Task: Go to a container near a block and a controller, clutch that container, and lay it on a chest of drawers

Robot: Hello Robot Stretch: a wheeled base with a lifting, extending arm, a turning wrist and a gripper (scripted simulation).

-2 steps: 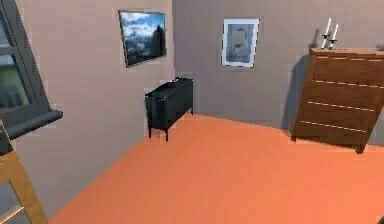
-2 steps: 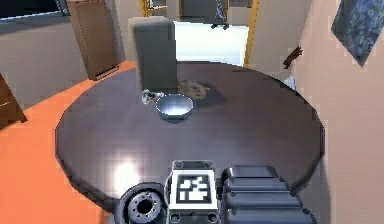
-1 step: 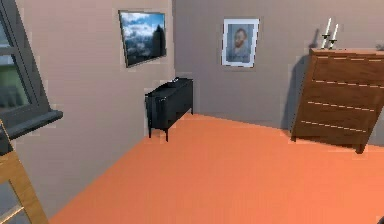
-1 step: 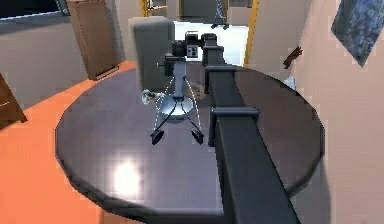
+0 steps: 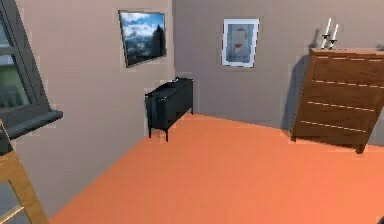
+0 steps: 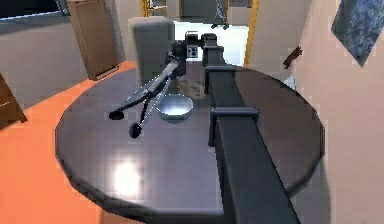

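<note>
Nearest, the dark arm [image 6: 245,150] reaches over the round table [image 6: 90,150], its claw [image 6: 125,122] near a small pale bowl [image 6: 177,108] resting there, likely the container. Its grip is empty and its fingers are spread open. Lifting and carrying to the chest of drawers [image 5: 340,95] seem left.

A brown wooden chest of drawers [image 5: 338,95] is standing at right, bearing two white candles [image 5: 330,33]. A low black cabinet [image 5: 168,106] is sitting near a framed landscape picture [image 5: 143,37].

Two wall pictures [image 5: 143,37] [image 5: 240,42], one chest of drawers [image 5: 340,95], two candles [image 5: 327,30] [image 5: 335,33], one cabinet [image 5: 168,105]; one table [image 6: 120,150], one bowl [image 6: 177,107]
</note>
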